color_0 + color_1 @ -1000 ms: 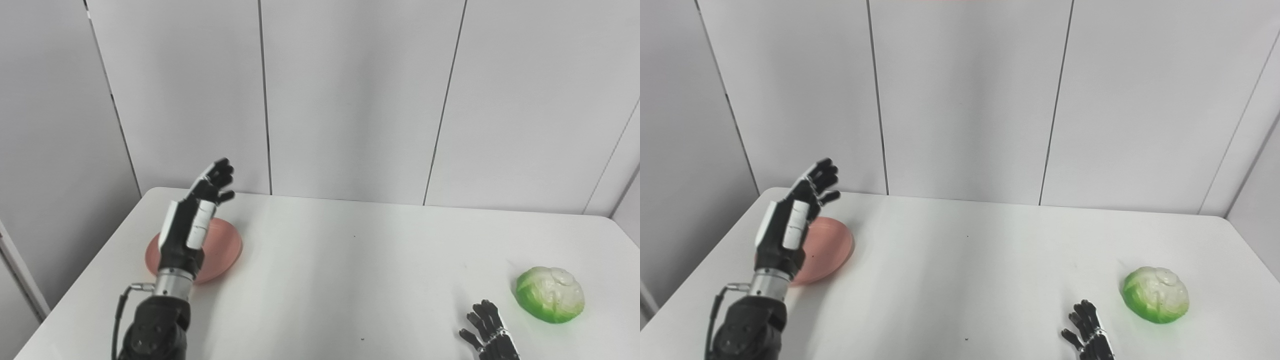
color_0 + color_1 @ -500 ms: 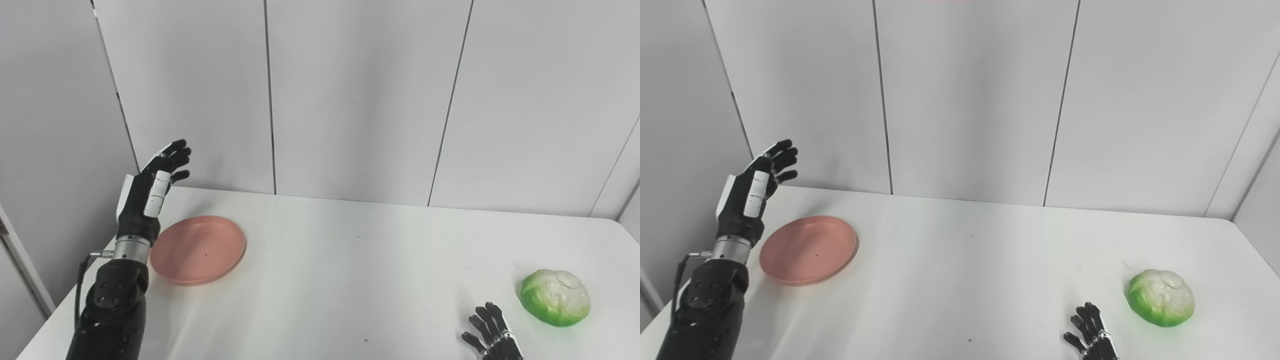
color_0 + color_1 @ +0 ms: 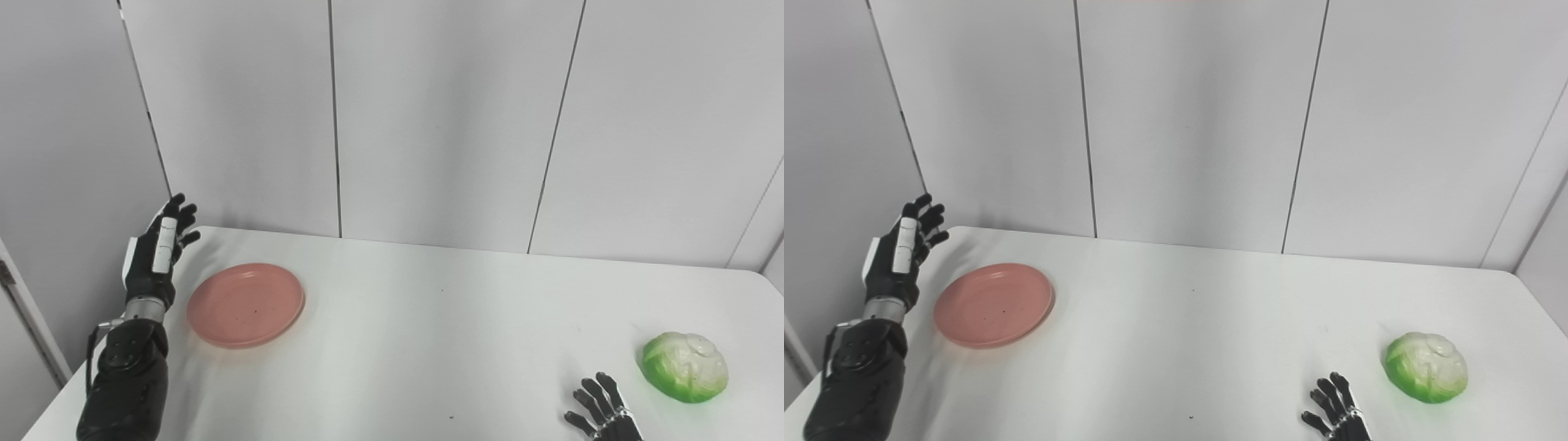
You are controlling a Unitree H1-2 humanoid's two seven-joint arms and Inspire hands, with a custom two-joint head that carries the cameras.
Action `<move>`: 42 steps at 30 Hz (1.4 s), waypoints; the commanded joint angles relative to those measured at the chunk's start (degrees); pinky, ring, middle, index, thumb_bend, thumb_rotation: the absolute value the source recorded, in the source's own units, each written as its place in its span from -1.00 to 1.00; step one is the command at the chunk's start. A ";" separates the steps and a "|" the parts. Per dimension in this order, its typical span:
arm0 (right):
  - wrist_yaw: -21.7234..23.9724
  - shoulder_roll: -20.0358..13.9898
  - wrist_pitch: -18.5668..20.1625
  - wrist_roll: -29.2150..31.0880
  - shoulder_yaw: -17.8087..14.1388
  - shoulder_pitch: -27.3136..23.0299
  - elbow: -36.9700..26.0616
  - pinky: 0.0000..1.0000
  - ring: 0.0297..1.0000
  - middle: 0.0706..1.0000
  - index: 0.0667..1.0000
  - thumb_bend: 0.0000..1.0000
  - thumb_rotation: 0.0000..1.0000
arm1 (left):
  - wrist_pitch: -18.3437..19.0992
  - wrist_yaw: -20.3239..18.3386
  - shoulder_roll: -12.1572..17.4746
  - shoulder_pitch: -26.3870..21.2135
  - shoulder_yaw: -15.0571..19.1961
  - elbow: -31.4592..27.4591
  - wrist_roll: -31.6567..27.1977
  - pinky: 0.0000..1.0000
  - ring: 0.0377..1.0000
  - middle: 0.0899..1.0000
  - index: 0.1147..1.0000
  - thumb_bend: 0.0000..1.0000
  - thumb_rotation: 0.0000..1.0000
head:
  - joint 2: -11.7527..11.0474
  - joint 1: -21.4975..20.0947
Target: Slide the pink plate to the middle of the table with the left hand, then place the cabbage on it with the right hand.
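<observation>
Left hand hovering beside plate, nothing grasped yet.
Wide white rectangular table (image 3: 429, 331) is carrying a round flat pink plate (image 3: 246, 304) at its left side, well left of centre, and a green-and-white cabbage head (image 3: 685, 366) lying near the right edge. Black-and-white left hand (image 3: 156, 254) is hanging raised just left of the plate, fingers spread, empty, not touching it. Black right hand (image 3: 603, 410) is sitting at the bottom edge, fingers splayed, empty, near the cabbage's left. Nothing is lying between plate and centre.

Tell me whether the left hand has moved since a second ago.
Yes. The left hand was above the pink plate; now it sits clear of the plate's left rim, lower and open, near the table's left edge.
</observation>
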 commanded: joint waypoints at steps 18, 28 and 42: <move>-0.36 -1.89 2.11 -0.47 -0.20 2.27 2.19 0.55 0.71 0.76 0.84 0.69 0.91 | -7.04 -6.13 3.36 -5.96 1.34 19.58 -5.35 0.68 0.68 0.61 0.62 0.99 0.60 | 1.13 -0.96; -0.39 -1.95 3.08 -0.37 -0.17 2.75 1.25 0.53 0.69 0.74 0.82 0.72 0.89 | -6.38 -9.64 1.12 -5.39 -0.17 20.48 -5.94 0.61 0.71 0.68 0.71 0.88 0.64 | 1.82 -1.38; -1.13 -1.08 3.43 -1.62 0.39 2.70 0.45 0.50 0.68 0.74 0.82 0.70 0.90 | -5.94 -12.00 -1.76 -4.52 -4.30 17.66 -5.05 0.48 0.73 0.70 0.71 0.95 0.70 | 1.99 -2.38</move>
